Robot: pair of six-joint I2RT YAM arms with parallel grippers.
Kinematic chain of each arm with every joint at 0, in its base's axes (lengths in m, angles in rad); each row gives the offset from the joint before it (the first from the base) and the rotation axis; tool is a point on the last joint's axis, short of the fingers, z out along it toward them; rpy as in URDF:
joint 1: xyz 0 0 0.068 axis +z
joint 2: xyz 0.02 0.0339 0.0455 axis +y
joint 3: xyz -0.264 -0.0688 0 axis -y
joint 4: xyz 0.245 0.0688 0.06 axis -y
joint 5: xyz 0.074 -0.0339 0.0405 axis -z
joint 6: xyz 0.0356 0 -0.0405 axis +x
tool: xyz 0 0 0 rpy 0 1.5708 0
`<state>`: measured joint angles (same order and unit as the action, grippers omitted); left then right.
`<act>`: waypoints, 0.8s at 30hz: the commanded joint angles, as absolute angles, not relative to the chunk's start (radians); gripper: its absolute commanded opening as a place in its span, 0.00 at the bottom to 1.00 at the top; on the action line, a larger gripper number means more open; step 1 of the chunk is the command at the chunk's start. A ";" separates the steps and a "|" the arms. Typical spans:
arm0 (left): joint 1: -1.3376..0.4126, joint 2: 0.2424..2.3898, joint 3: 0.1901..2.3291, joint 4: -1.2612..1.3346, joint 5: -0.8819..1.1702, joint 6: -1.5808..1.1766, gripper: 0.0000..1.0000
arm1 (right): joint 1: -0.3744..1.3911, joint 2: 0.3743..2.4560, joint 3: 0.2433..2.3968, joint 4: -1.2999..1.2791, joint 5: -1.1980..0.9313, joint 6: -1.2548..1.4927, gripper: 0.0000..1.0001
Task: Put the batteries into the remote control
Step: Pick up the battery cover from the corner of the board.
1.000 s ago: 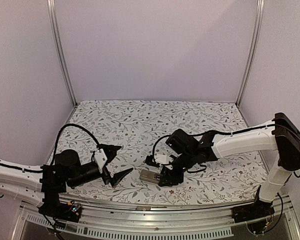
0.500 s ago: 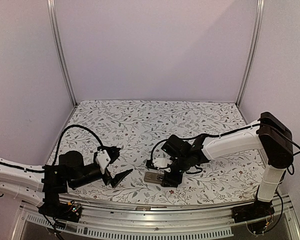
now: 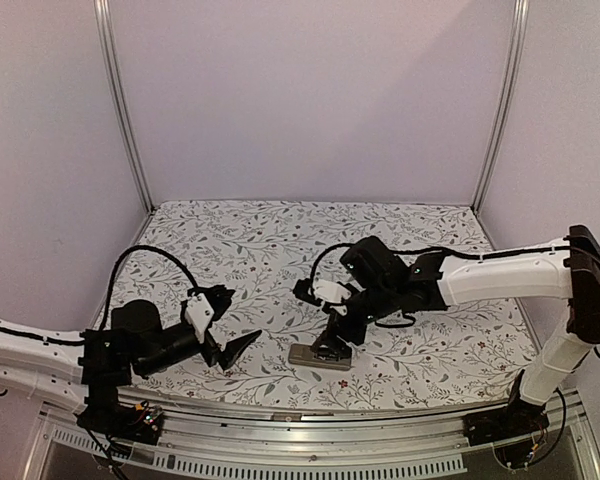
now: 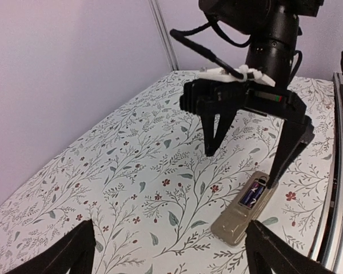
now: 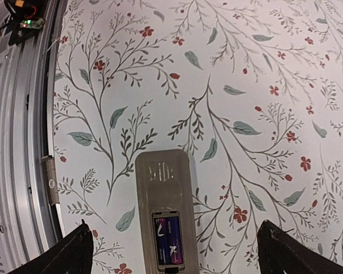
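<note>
Remote lying back-up, both grippers spread
Remote at lower centre, battery in its recess; right gripper spread above it, left gripper spread and empty at lower left.

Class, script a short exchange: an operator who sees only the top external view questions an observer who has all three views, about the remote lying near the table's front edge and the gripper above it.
Operator: From above, the remote is just a grey slab. Which face is up?
Observer: The back. In the right wrist view the remote control lies uncovered, with a dark blue battery seated in it. I cannot tell if there is one cell or two.
Operator: Is the right gripper gripping it?
Observer: No. In the left wrist view the right gripper is open and pointing down. One fingertip ends right at the remote's battery end, and the other hangs over bare tablecloth.
</note>
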<state>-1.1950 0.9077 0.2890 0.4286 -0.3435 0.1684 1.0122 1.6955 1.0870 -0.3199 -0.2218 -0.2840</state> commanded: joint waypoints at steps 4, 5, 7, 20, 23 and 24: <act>-1.185 0.857 0.262 0.409 -0.451 0.115 0.91 | 0.944 1.521 1.018 -0.074 -0.217 -0.103 0.99; -1.186 0.855 0.260 0.408 -0.458 0.109 0.91 | 0.941 1.503 1.012 -0.052 -0.222 -0.098 0.99; -1.183 0.854 0.259 0.407 -0.474 0.096 0.91 | 0.938 1.488 1.011 -0.035 -0.226 -0.098 0.99; -1.183 0.927 0.377 0.262 -0.506 0.055 0.90 | 0.936 1.464 1.014 -0.188 -0.212 0.308 0.86; -1.190 0.949 0.454 0.185 -0.502 0.064 0.89 | 0.937 1.424 0.992 -0.254 -0.176 0.388 0.84; -1.189 0.955 0.474 0.174 -0.495 0.083 0.89 | 0.937 1.412 0.986 -0.273 -0.160 0.402 0.84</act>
